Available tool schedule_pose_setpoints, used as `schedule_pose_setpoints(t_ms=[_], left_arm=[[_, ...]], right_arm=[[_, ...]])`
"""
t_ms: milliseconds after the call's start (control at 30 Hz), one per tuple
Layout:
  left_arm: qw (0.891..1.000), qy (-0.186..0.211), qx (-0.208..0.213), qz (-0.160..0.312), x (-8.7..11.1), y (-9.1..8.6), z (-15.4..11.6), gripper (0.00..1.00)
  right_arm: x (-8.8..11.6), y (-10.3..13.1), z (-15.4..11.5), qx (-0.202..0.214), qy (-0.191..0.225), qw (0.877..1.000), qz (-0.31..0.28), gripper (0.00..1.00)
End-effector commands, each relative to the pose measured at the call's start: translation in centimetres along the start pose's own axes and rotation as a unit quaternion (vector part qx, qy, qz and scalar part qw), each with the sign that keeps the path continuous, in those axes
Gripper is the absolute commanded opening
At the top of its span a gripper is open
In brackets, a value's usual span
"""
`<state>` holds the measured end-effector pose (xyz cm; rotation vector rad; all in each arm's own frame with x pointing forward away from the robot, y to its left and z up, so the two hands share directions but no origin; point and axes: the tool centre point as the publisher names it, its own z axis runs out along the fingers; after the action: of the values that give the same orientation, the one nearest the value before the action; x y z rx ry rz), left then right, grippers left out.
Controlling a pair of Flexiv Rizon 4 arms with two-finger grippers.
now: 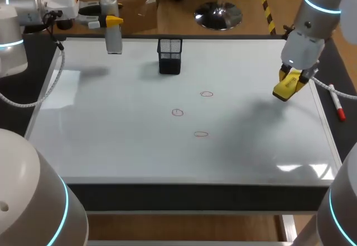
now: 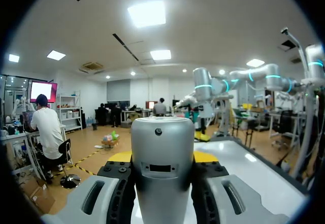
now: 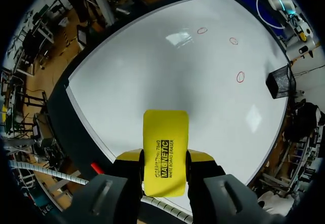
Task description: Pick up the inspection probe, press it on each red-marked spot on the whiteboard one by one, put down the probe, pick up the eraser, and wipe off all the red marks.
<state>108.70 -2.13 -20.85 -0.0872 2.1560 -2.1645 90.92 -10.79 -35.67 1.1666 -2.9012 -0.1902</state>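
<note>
The left arm (image 1: 33,6) comes in at the far left corner, and its jaws are closed on the inspection probe (image 1: 114,37). They grip the grey cylinder near its top, so the body hangs upright over the far left edge of the whiteboard (image 1: 139,151), lifted off the surface. In the left wrist view the probe (image 2: 162,168) fills the gap between the two fingers, with a yellow tip showing on either side. Gripped this high, the lower end is free to be pressed straight down. The probe is well apart from the three red marks (image 1: 177,112), which lie as small rings near the middle of the board, so it looks parked rather than working.

The right arm (image 1: 312,28) hangs over the board's right side, and its jaws are clamped on the yellow eraser (image 1: 287,84), tilted and clear of the surface. In the right wrist view the fingers pinch the eraser (image 3: 165,150) by its long sides, leaving one end out ahead of the tips. That grip should let the flat face be laid down and swept. The red marks (image 3: 233,40) sit far ahead of it, none of them wiped.

A black mesh pen holder (image 1: 169,55) stands at the far side of the board, between the two arms. A red marker (image 1: 337,104) lies on the counter (image 1: 195,196) just off the board's right edge. Judging by this, either pressing or wiping the red marks could be the step about to start, as the probe is not yet put down. Whether the spots have been pressed cannot be told.
</note>
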Motion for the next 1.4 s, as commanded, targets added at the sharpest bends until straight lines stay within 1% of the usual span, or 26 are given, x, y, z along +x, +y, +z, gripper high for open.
schedule_pose_setpoints(t_ms=[33,100,133,167,233,267,400,600,667,733,833,900,1000,1033,1100,1200,1233,1300,1333,1400], left_arm=[[1.0,-0.002,-0.001,0.0,0.2,-0.2,0.0,0.0],[1.0,-0.002,-0.001,0.0,0.2,-0.2,0.0,0.0],[1.0,0.008,-0.001,0.005,0.6,-0.2,0.3,0.0],[1.0,0.011,-0.005,0.009,1.1,-0.1,0.5,0.0],[0.999,0.028,0.006,0.017,2.3,0.0,0.8,0.0],[0.999,0.032,0.001,0.02,2.9,0.1,1.0,0.0],[0.998,0.049,0.011,0.025,5.3,0.1,1.6,0.0],[0.998,0.054,0.031,0.026,8.7,-0.6,2.1,0.0],[0.998,0.054,0.018,0.021,10.1,-0.6,2.5,0.0],[0.998,0.056,0.023,0.018,11.6,-0.7,2.8,0.0],[0.998,0.053,0.029,0.011,13.2,-0.6,3.4,0.0],[0.998,0.057,0.032,0.004,14.6,-0.6,4.0,0.0],[0.998,0.055,0.029,0.0,16.1,-0.5,4.8,0.0],[0.998,0.054,0.034,-0.002,16.6,-0.5,5.1,0.0],[0.998,0.054,0.027,0.001,17.8,-0.3,5.9,0.0],[0.998,0.058,0.032,-0.001,19.2,0.0,6.9,0.0],[0.997,0.059,0.041,-0.007,19.4,0.1,7.1,0.0],[0.997,0.059,0.04,-0.007,20.0,0.4,7.7,0.0],[0.997,0.06,0.048,-0.011,20.4,0.5,8.0,0.0],[0.997,0.06,0.045,-0.01,21.0,0.9,8.6,0.0]], right_arm=[[0.0,-0.1,-0.1,0.001,0.001,1.0,-0.001,0.0],[0.0,-0.1,-0.1,0.001,0.001,1.0,-0.001,0.0],[0.0,-0.1,-0.1,0.001,0.001,1.0,-0.001,0.0],[0.0,-0.1,-0.1,0.001,0.001,1.0,-0.001,0.0],[0.0,-0.1,-0.1,0.001,0.001,1.0,-0.001,0.0],[0.0,-0.1,-0.1,0.001,0.001,1.0,-0.001,0.0],[0.0,-0.1,-0.1,0.001,0.001,1.0,-0.001,0.0],[0.0,-0.1,-0.1,0.001,0.001,1.0,-0.001,0.0],[0.0,-0.1,-0.1,0.001,0.001,1.0,-0.001,0.0],[0.0,-0.1,-0.1,0.001,0.001,1.0,-0.001,0.0],[0.0,-0.1,-0.1,0.001,0.001,1.0,-0.001,0.0],[0.0,-0.1,-0.1,0.001,0.001,1.0,-0.001,0.0],[0.0,-0.1,-0.1,0.001,0.001,1.0,-0.001,0.0],[0.0,-0.1,-0.1,0.001,0.001,1.0,-0.001,0.0],[0.0,-0.1,-0.1,0.001,0.001,1.0,-0.001,0.0],[0.0,-0.1,-0.1,0.001,0.001,1.0,-0.001,0.0],[0.0,-0.1,-0.1,0.001,0.001,1.0,-0.001,0.0],[0.0,-0.1,-0.1,0.001,0.001,1.0,-0.001,0.0],[0.0,-0.1,-0.1,0.001,0.001,1.0,-0.001,0.0],[0.0,-0.1,-0.1,0.001,0.001,1.0,-0.001,0.0]])
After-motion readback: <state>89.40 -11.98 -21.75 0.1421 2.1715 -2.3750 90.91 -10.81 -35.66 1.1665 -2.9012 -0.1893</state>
